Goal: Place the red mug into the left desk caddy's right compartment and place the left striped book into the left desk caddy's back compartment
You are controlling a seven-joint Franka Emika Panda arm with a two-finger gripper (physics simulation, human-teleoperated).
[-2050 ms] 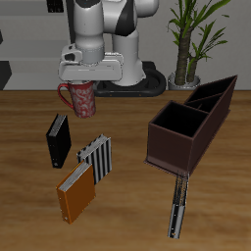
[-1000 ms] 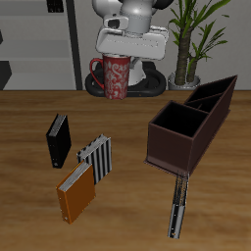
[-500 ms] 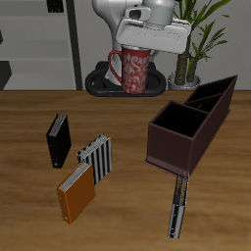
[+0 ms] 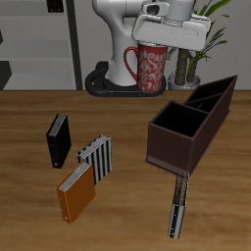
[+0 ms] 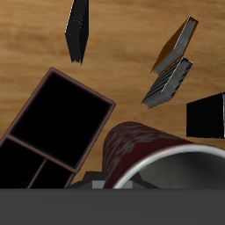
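While gripper (image 4: 155, 44) clamps red mug (image 4: 149, 68) aloft behind left desk caddy (image 4: 186, 132), left striped book (image 4: 177, 205) stands left of caddy.

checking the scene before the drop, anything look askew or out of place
Nothing is spilled or damaged. The red mug hangs upright in the gripper, above and behind the left desk caddy. The left striped book stands upright to the left of the caddy, not yet in it.
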